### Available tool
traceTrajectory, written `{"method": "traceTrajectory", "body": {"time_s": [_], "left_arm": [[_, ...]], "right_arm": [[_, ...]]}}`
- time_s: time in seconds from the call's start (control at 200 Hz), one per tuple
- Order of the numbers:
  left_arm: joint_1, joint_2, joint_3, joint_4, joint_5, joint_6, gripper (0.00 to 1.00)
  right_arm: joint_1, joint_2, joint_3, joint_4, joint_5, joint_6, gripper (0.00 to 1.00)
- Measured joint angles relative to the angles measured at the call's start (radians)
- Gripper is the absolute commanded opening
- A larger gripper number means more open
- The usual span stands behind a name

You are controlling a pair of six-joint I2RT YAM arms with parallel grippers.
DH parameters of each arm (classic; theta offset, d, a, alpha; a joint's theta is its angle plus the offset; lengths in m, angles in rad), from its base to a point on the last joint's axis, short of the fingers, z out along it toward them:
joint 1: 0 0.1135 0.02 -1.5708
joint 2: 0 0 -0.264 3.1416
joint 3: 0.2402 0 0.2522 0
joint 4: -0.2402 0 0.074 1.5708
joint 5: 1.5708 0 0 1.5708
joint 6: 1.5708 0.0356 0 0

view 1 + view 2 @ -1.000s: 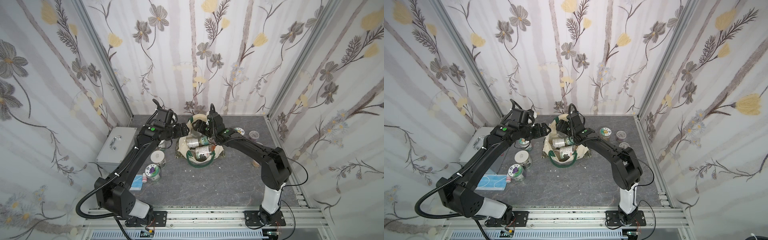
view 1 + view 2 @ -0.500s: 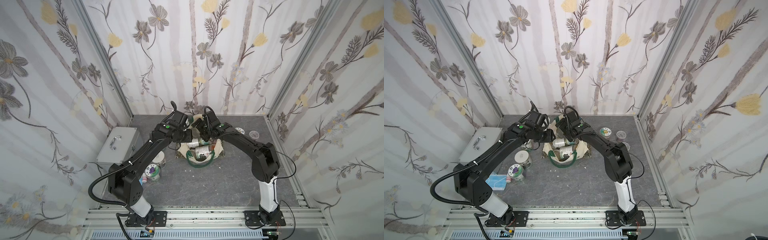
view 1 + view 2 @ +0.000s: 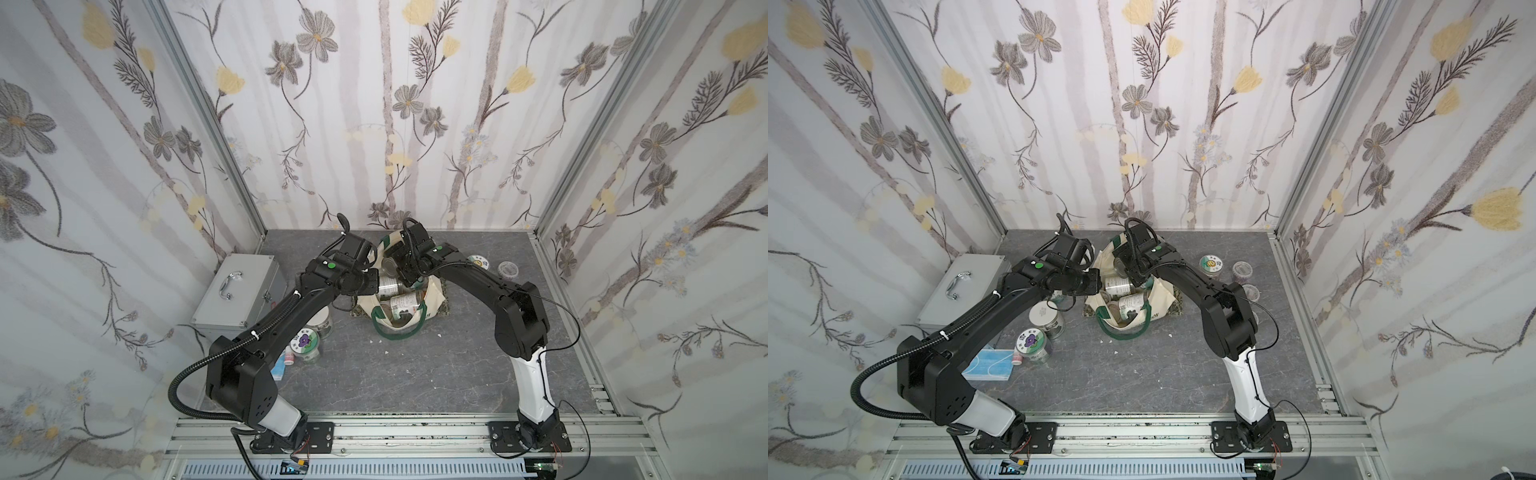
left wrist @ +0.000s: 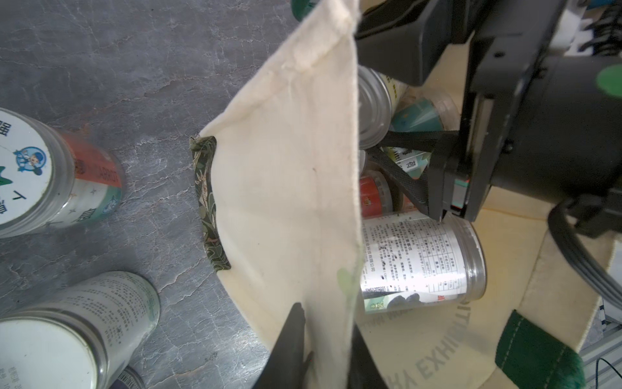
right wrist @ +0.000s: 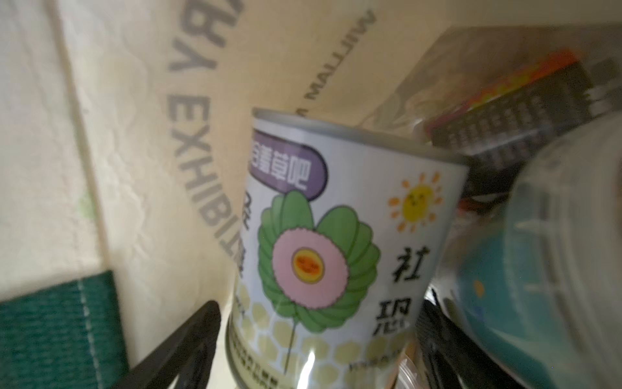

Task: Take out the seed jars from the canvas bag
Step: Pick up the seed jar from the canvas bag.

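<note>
Inside the canvas bag point(image 4: 286, 185), the right gripper point(image 5: 319, 313) spreads wide astride a flower-labelled seed jar point(image 5: 336, 235), whose long axis runs along the fingers. The left gripper point(image 4: 326, 325) pinches the bag's left rim. Other seed jars point(image 3: 405, 308) lie sideways inside, axes left-right; upright jars point(image 3: 305, 343) stand on the bench point(image 3: 415, 374).

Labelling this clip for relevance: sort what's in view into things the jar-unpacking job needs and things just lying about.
Job:
canvas bag
seed jars inside it
seed jars already out
left end effector, pinching the bag's edge
right end effector, open around a flower-label jar

Lying about:
silver case
blue face mask
pink-capped bottle
</note>
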Motion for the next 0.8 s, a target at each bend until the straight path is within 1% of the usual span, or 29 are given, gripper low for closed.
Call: {"method": "traceTrajectory", "body": {"time_s": [0.16, 0.37, 0.485, 0.58, 0.684, 0.714, 0.804], "left_arm": [[0.0, -0.016, -0.019, 0.018, -0.005, -0.008, 0.19], [0.001, -0.026, -0.03, 0.037, -0.007, -0.013, 0.19], [0.001, -0.028, -0.032, 0.037, -0.008, -0.014, 0.19], [0.001, -0.031, -0.033, 0.036, -0.008, -0.014, 0.19], [0.0, -0.036, -0.037, 0.035, -0.007, -0.015, 0.19], [0.0, -0.037, -0.037, 0.035, -0.007, -0.015, 0.19], [0.0, -0.039, -0.038, 0.033, -0.007, -0.015, 0.19]], "right_arm": [[0.0, 0.034, 0.03, -0.01, -0.004, 0.032, 1.0], [0.0, 0.061, 0.045, -0.026, -0.018, 0.069, 0.99], [0.0, 0.064, 0.049, -0.032, -0.019, 0.074, 0.94], [-0.001, 0.068, 0.053, -0.039, -0.014, 0.076, 0.84], [-0.001, 0.068, 0.058, -0.043, 0.0, 0.067, 0.77], [-0.001, 0.068, 0.058, -0.044, 0.001, 0.06, 0.72], [0.0, 0.061, 0.061, -0.055, 0.016, 0.043, 0.69]]}}
